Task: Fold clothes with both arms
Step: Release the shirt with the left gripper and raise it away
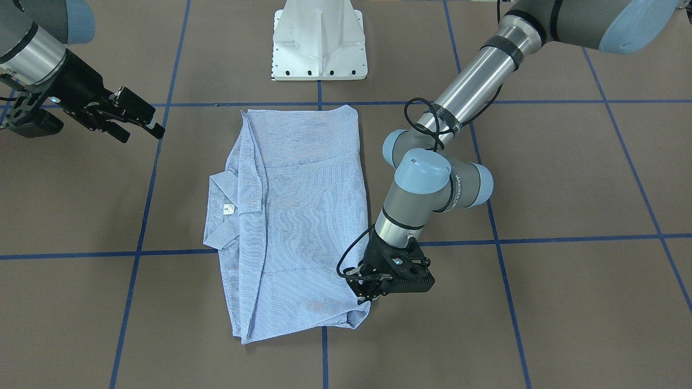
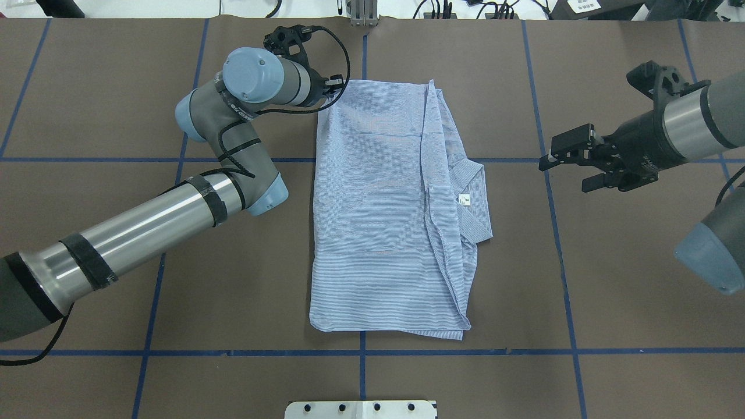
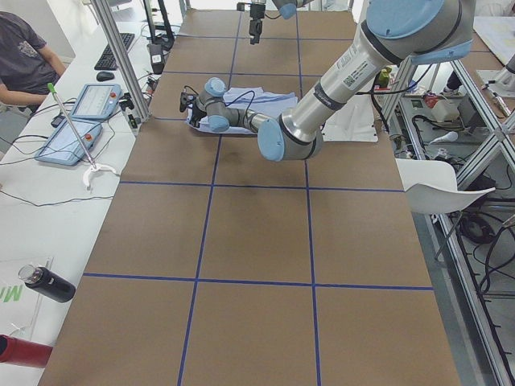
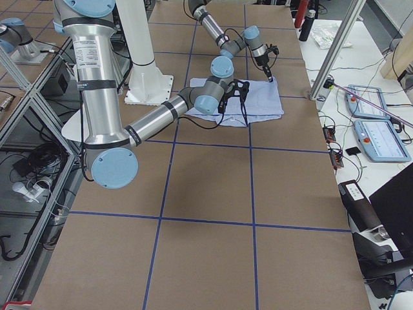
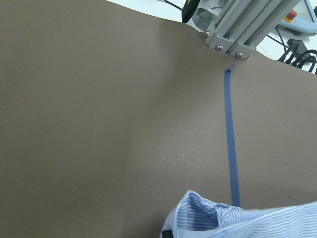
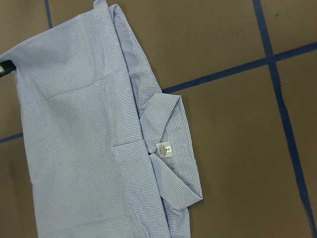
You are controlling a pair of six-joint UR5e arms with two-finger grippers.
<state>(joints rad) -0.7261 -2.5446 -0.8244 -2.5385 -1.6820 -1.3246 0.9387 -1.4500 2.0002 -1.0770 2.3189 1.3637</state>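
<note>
The left end effector (image 1: 367, 292) pinches a corner of the striped shirt (image 2: 378, 203), which lies half folded, flat in the middle of the desk (image 2: 582, 279). The right end effector (image 2: 564, 171) hangs open, well apart from it. I think both should grab corners together, then lift evenly.
</note>
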